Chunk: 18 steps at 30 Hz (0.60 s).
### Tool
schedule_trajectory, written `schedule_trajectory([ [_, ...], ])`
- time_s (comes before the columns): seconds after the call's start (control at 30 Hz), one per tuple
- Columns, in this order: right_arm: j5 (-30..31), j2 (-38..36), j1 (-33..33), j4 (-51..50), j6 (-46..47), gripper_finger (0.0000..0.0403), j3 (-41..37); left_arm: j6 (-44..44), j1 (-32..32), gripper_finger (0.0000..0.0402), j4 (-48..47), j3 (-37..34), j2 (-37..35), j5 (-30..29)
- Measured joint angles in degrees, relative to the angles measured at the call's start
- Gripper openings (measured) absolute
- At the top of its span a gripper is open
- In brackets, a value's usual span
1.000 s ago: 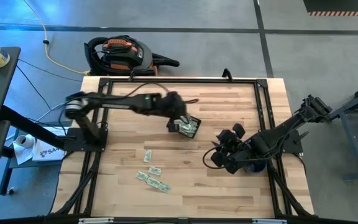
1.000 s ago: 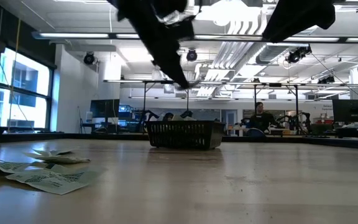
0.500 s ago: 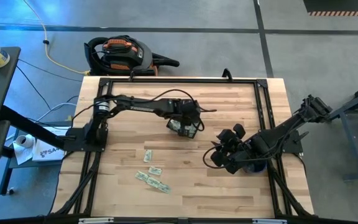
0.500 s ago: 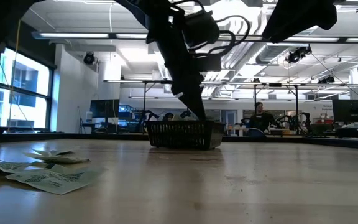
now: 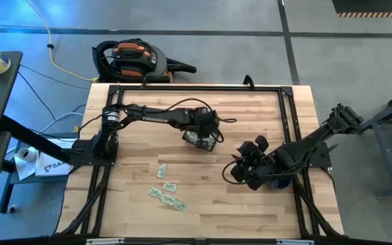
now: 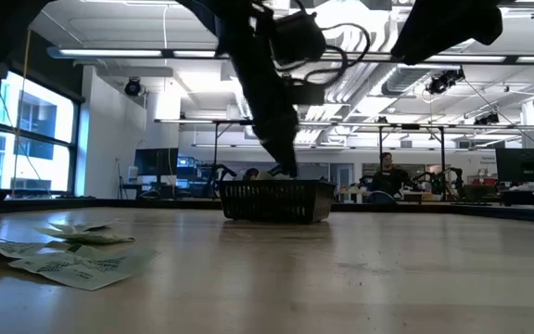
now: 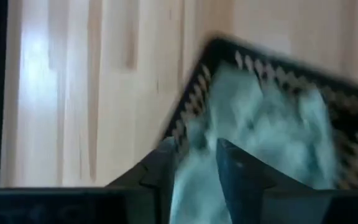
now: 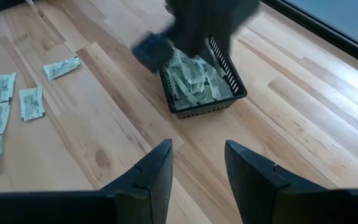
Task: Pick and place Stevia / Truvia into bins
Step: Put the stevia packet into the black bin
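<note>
The dark slatted basket [image 5: 194, 139] stands on its base near the table's middle, heaped with pale green and white sachets [image 8: 194, 78]. My left gripper [image 5: 207, 136] hangs over the basket with its fingers pointing down at the rim [image 6: 286, 169]. In the left wrist view its fingers [image 7: 194, 152] stand apart above the heaped sachets, so it is open. Several loose sachets [image 5: 166, 190] lie flat on the table toward the near-left. My right gripper [image 8: 194, 165] is open and waits right of the basket [image 5: 245, 169].
A dark blue mug [image 5: 278, 182] sits under the right arm near the table's right edge. Black frame rails [image 5: 196, 88] run around the tabletop. Bare wood lies between the basket and the loose sachets [image 8: 31, 102]. A vacuum cleaner [image 5: 131, 58] stands on the floor beyond the far edge.
My left arm has swung round and its gripper has come down from above the basket to the basket's rim, shifting slightly toward the table's right. In the last half second it has kept moving. The right arm has kept still.
</note>
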Motion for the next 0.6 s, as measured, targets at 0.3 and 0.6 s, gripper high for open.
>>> schedule_trajectory([
  [0.3, -0.4, 0.0, 0.0, -0.5, -1.8, 0.0138, 0.0, -22.2, -5.3, 0.0163, -27.6, -0.8, -9.8, 3.9],
  [0.6, 0.1, 0.0, -0.6, -0.7, -5.0, 0.0138, 0.0, -63.4, -14.9, 0.0155, -29.1, -23.0, -25.1, 5.4],
])
